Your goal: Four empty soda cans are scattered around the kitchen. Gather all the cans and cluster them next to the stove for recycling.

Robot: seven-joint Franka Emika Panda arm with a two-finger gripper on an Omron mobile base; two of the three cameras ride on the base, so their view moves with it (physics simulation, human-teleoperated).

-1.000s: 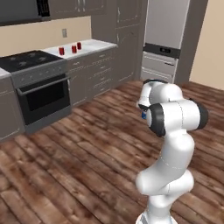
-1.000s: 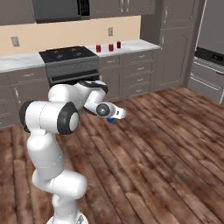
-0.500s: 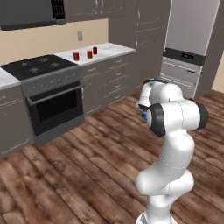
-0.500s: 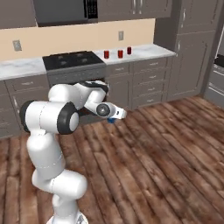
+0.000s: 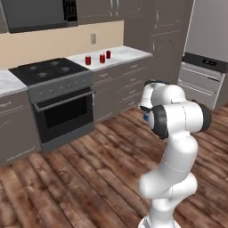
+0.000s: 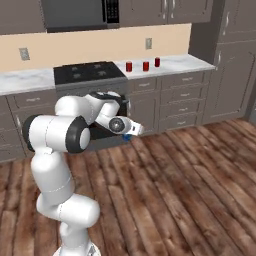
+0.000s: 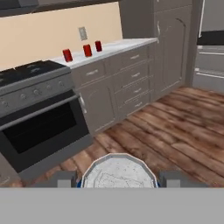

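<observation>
Three red soda cans (image 5: 102, 58) (image 6: 146, 65) (image 7: 87, 50) stand in a row on the marble counter just right of the stove (image 5: 49, 73) (image 6: 90, 72) (image 7: 30, 87). My gripper (image 7: 118, 179) (image 6: 129, 131) (image 5: 144, 113) is held out over the wood floor, a good way short of the stove front. It is shut on another can (image 7: 118, 171) with a silvery top and a blue side (image 6: 127, 136), gripped between the two fingertips at the bottom of the hand view.
A dark microwave (image 5: 40, 13) hangs above the stove. Drawer cabinets (image 7: 127, 87) run under the counter, then tall cabinets (image 7: 175, 52). A steel appliance (image 5: 202, 75) stands at the right. Open wood floor (image 6: 190, 190) lies between me and the cabinets.
The whole picture has shifted: the base has moved, and the stove and the red cans now sit nearer and more to the right. The arm keeps its pose and its grip.
</observation>
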